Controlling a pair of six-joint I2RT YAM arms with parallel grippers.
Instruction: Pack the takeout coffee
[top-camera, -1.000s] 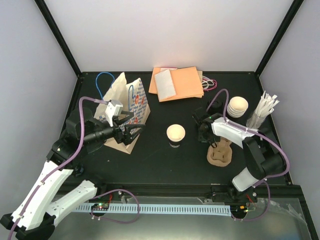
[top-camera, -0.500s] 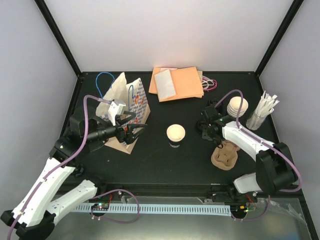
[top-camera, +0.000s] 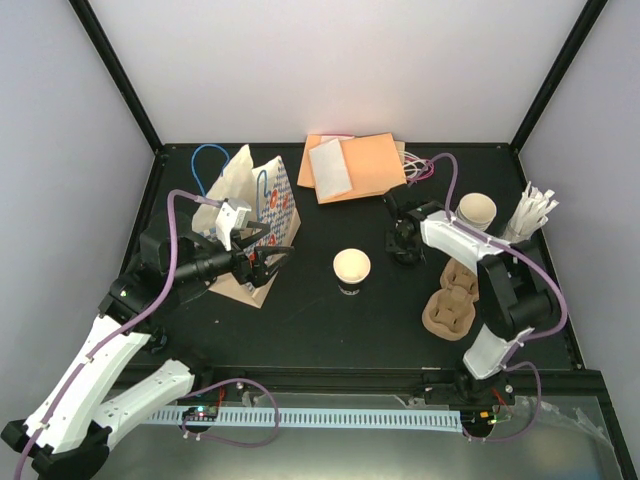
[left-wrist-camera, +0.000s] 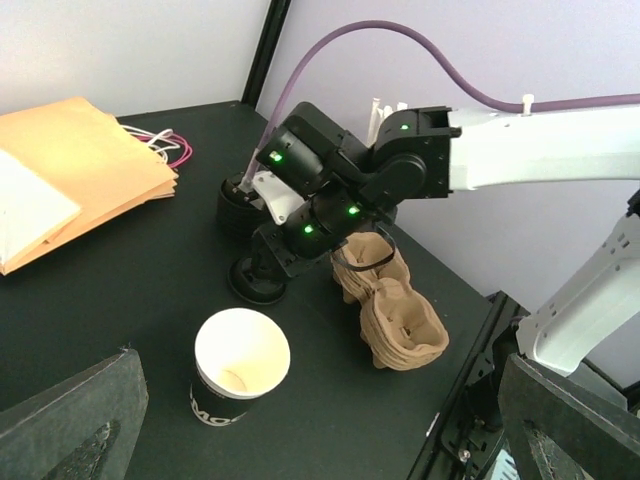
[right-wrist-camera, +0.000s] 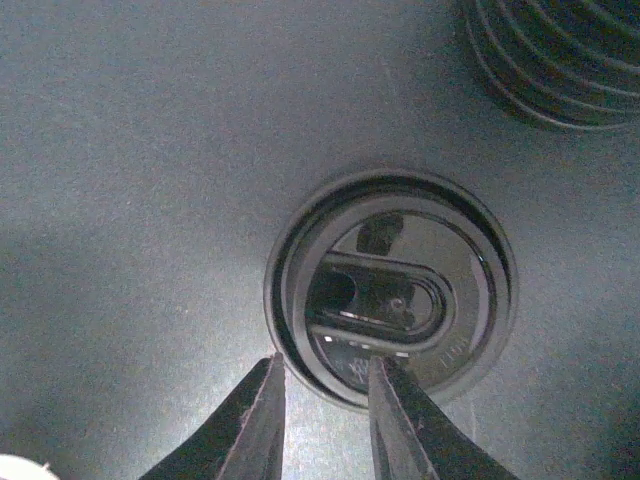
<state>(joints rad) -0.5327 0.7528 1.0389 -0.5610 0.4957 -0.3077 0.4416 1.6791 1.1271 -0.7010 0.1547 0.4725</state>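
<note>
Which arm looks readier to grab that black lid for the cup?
Right. The right gripper hangs directly over the black lid, straddling its rim. The left gripper is open by the paper bag, beyond the unlidded cup.

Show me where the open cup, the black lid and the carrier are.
cup (top-camera: 351, 265): top view, on its pale inside.
lid (right-wrist-camera: 392, 292): right wrist view, on its middle.
carrier (left-wrist-camera: 402, 328): left wrist view, on its nearest cell.

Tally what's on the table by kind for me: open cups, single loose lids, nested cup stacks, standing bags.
Open paper cup: 1
Loose black lid: 1
Stack of nested cups: 1
Standing patterned bag: 1
Total: 4
</note>
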